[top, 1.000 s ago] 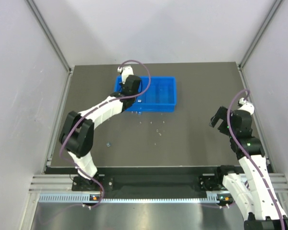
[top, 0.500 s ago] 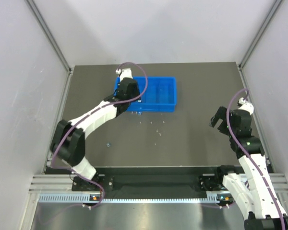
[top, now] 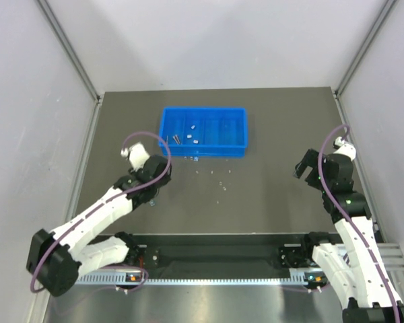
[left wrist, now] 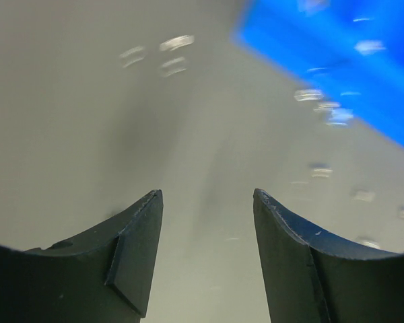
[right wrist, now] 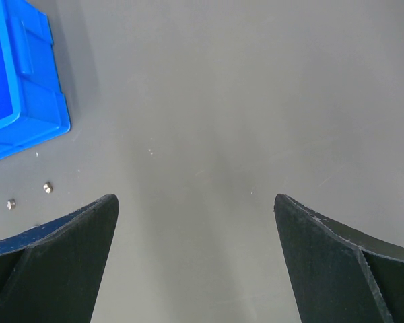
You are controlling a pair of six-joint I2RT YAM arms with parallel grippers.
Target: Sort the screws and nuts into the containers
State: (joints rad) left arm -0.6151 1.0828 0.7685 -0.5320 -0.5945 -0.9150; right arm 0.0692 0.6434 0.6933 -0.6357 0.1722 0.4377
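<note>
Fingers spread and empty, the left gripper (left wrist: 207, 202) hovers lower left of the screws and nuts (top: 219, 182) scattered mid-frame just below the blue tray (top: 245, 132), nearer them than the wide-open right gripper (right wrist: 195, 199).

Jaws stand parted on both left gripper (left wrist: 205, 202) and right gripper (right wrist: 195, 202).

no readable text, no labels, no brand marks, no numbers in any view
</note>
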